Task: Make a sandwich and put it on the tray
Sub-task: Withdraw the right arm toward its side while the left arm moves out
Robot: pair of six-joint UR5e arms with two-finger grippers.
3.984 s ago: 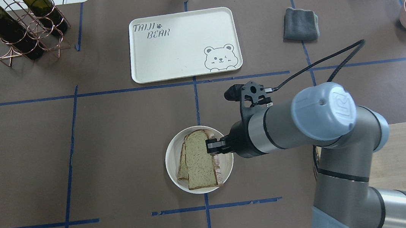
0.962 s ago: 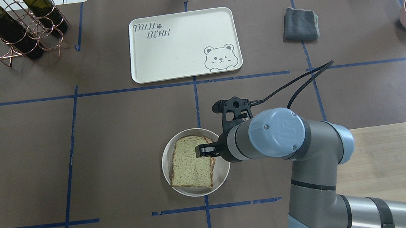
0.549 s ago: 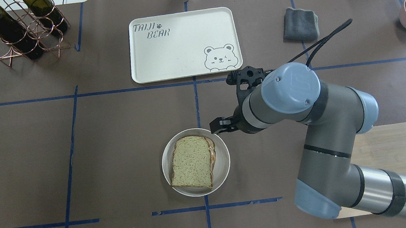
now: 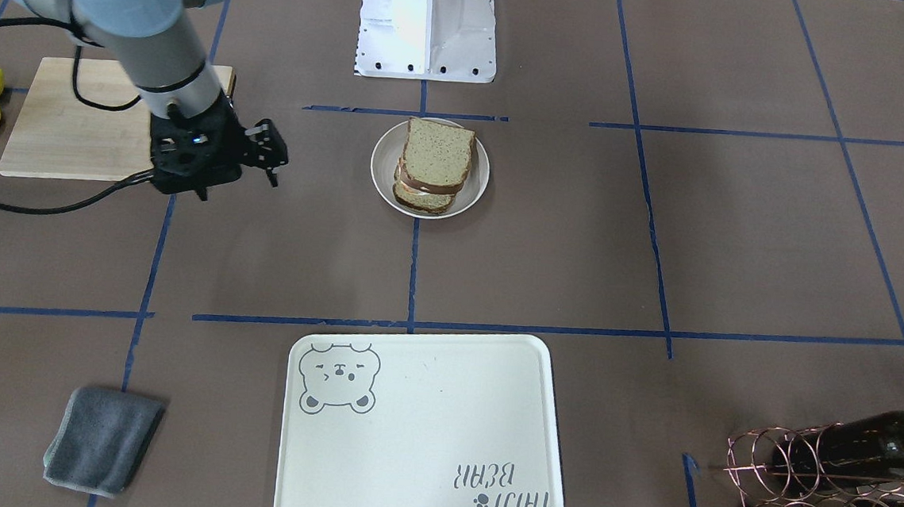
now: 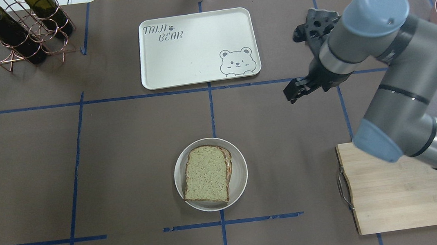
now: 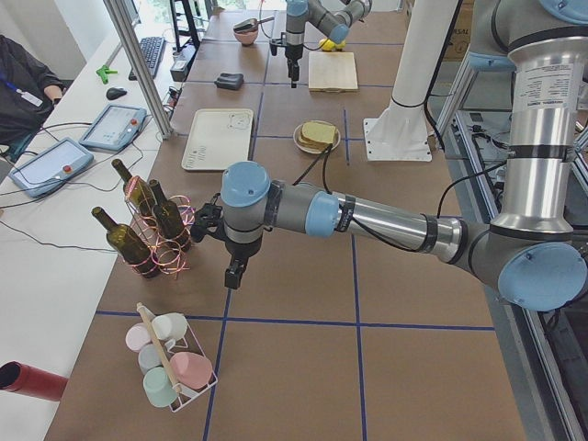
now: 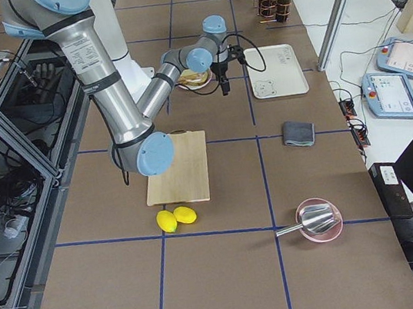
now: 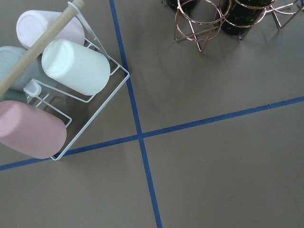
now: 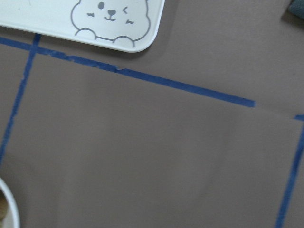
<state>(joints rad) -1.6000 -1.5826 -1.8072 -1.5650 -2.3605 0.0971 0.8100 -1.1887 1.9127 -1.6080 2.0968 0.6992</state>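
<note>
The sandwich (image 5: 207,174) is stacked on the plate (image 5: 242,174) but not yet moved to the tray (image 5: 194,55), the right hand (image 5: 291,93) being held open and empty.

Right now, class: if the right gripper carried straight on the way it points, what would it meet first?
Likely the bare brown table cover, near the bear corner of the tray; the right gripper points mostly down, well away from the sandwich.

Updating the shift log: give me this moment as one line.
sandwich: stacked on plate | tray: empty | right gripper: open, empty, clear of plate | left gripper: by bottle rack, state unclear
</note>
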